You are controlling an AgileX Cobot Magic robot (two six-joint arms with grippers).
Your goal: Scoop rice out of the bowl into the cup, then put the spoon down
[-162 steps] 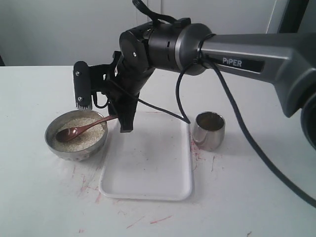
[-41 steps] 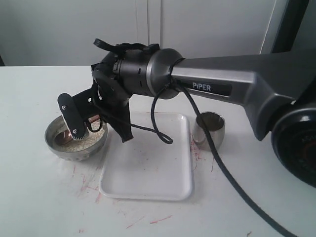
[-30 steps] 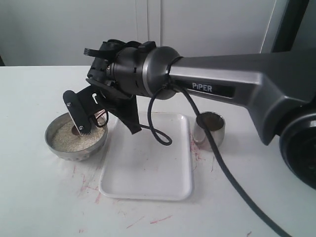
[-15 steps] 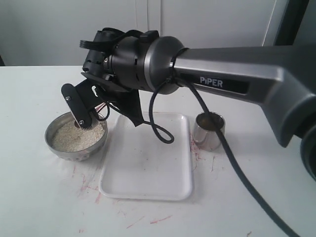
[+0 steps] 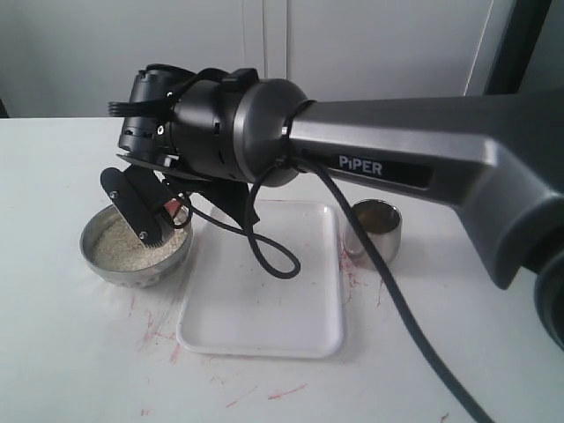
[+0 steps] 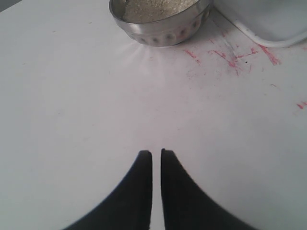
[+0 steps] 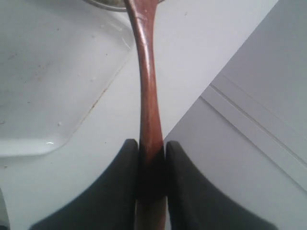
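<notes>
The brushed-steel bowl (image 5: 106, 262) holds pale rice (image 5: 119, 247) at the left of the table; the left wrist view also shows the bowl (image 6: 163, 31) and rice (image 6: 158, 5). My right gripper (image 5: 167, 216) hangs over the bowl's right rim, shut on the reddish-brown spoon (image 5: 177, 205). The arm hides most of the spoon here. In the right wrist view the spoon handle (image 7: 146, 81) runs out from between the pinching fingers (image 7: 124, 182) of the right gripper (image 7: 151, 143); the head is out of frame. The shiny cup (image 5: 374, 231) stands right of the tray. My left gripper (image 6: 156, 153) is shut and empty over bare table.
A white tray (image 5: 264, 300) lies between bowl and cup; its corner shows as the tray (image 6: 268, 19) and the tray (image 7: 43, 72) in the wrist views. Red marks streak the tabletop (image 5: 150, 330). A black cable (image 5: 264, 256) loops down from the right arm over the tray.
The right wrist has risen and rolled over the bowl, moving slightly left. The spoon head has come up out of the rice and now sits behind the gripper finger.
</notes>
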